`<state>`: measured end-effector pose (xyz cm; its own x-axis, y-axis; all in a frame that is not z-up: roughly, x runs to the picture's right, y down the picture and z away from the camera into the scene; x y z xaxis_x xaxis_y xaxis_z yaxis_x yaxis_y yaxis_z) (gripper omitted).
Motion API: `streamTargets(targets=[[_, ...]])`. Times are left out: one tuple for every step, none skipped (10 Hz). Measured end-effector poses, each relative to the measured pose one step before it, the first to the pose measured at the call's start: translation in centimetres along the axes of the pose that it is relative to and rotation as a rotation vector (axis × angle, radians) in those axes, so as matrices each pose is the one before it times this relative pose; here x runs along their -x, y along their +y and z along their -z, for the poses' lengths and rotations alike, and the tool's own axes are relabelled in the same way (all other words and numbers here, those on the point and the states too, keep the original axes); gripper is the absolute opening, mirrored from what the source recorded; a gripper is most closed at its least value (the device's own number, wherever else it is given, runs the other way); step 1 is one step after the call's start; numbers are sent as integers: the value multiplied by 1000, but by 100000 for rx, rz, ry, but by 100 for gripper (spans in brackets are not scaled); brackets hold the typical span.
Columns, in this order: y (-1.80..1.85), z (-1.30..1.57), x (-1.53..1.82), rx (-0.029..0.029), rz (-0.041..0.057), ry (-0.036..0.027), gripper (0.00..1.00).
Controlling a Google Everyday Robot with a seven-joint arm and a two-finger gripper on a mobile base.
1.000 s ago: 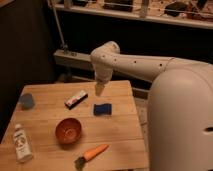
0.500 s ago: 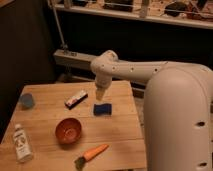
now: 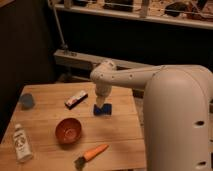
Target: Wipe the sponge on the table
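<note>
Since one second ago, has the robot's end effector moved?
Yes. The end effector has come down toward the small dark blue rectangular sponge on the light wooden plank table and is now right over it.

- Counter (image 3: 117,134): pale wooden planks, matt.
- Sponge (image 3: 105,111): dark blue, soft-looking, matt.
- Bowl (image 3: 68,131): red, slightly glossy.
- Gripper (image 3: 101,103), just above the sponge: pale, on a smooth white arm (image 3: 130,79).

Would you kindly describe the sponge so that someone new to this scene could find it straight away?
Start at the wooden table and look toward its far right part, where the gripper hangs just above. The sponge there is a small dark blue block, unlike the round red bowl and the black-and-white box.
</note>
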<state>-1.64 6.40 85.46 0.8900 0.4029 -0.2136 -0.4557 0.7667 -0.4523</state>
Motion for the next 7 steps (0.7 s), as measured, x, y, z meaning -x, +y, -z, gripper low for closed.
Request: streamTargets(targets=[[456, -379, 131, 386, 285, 592, 65], [655, -456, 271, 825, 644, 966, 65], [597, -455, 279, 1026, 836, 951, 65], [178, -273, 43, 409, 316, 765, 65], [82, -215, 122, 396, 496, 121, 65], [99, -211, 139, 968, 421, -294, 65], [102, -298, 48, 1256, 696, -359, 65]])
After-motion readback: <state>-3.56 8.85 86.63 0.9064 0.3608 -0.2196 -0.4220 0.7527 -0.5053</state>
